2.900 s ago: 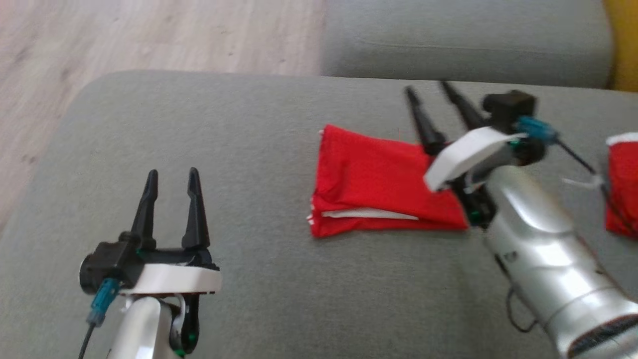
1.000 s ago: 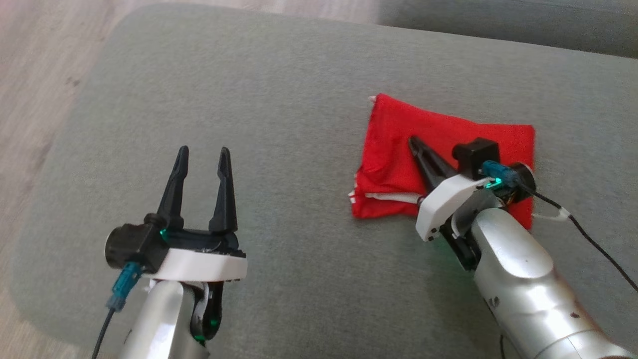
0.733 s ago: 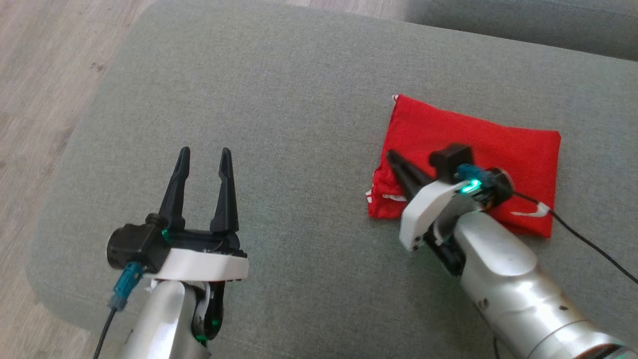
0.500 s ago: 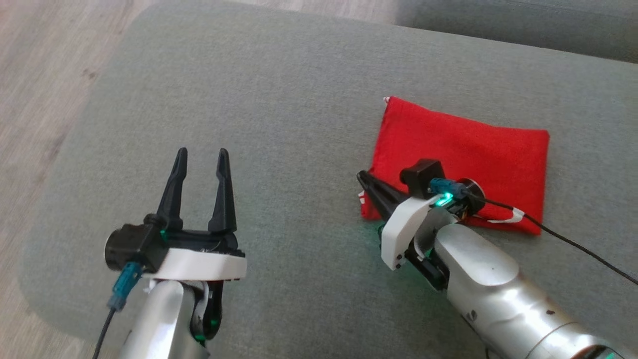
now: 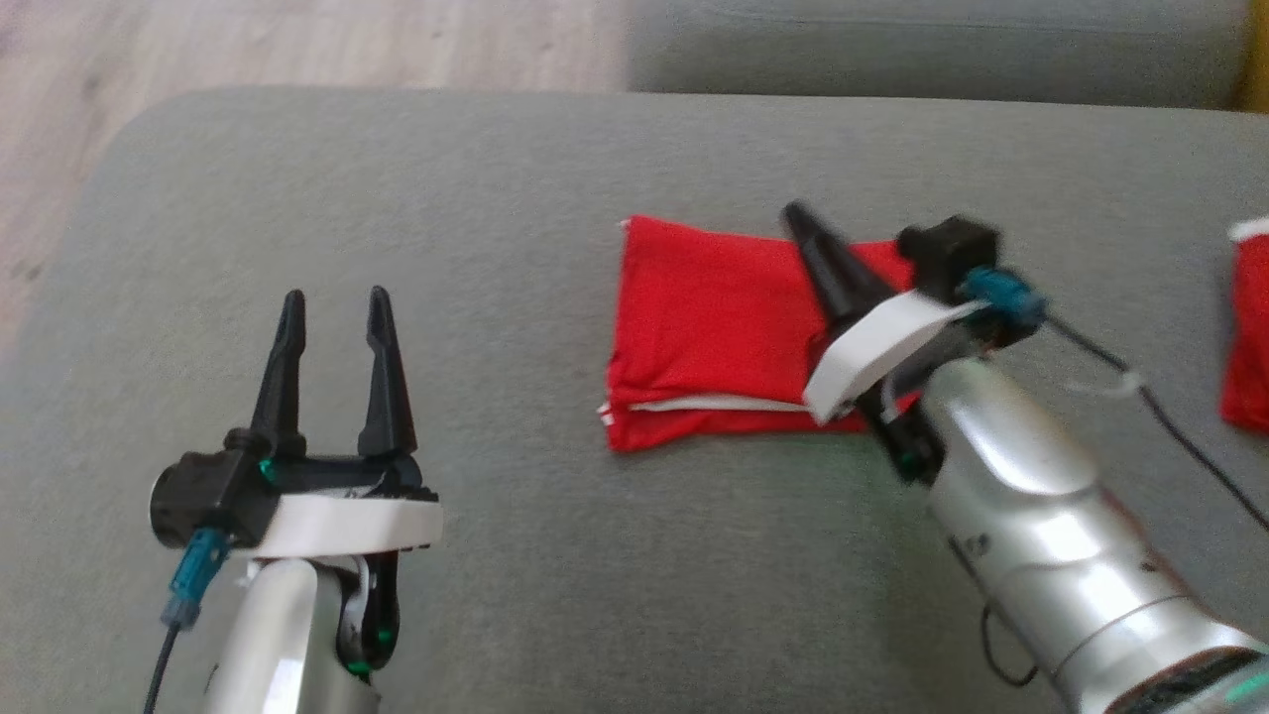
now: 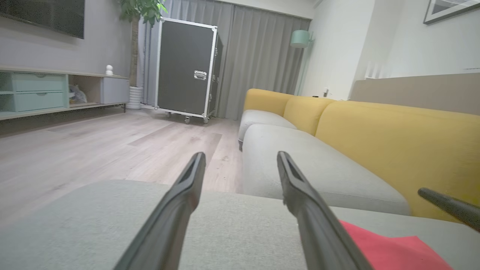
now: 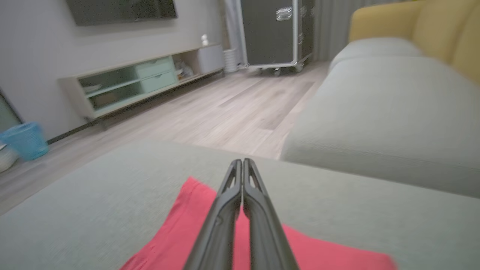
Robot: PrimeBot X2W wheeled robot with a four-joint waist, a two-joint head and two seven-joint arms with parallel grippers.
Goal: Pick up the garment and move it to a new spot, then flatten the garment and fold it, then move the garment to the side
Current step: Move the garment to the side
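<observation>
The garment (image 5: 709,332) is a red cloth folded into a flat rectangle with a white trim along its near edge, lying on the grey cushion (image 5: 516,198). My right gripper (image 5: 798,213) is shut with nothing between its fingers, and its tip points over the far edge of the garment's right part. Seen from the right wrist, the closed fingers (image 7: 242,165) run above the red garment (image 7: 176,232). My left gripper (image 5: 332,297) stands open and empty over bare cushion, well to the garment's left. From the left wrist, the open gripper (image 6: 240,161) has the garment (image 6: 390,251) at the lower right.
Another red cloth (image 5: 1247,337) lies at the cushion's right edge. Wood floor (image 5: 297,45) borders the cushion at the far left. A second grey seat (image 5: 922,50) with a yellow backrest (image 6: 393,142) lies beyond. A black wheeled case (image 6: 185,67) and a low cabinet (image 7: 131,84) stand across the room.
The head camera has swung. My right gripper, still shut, went from the garment's near left corner to its far edge. The left gripper kept its pose.
</observation>
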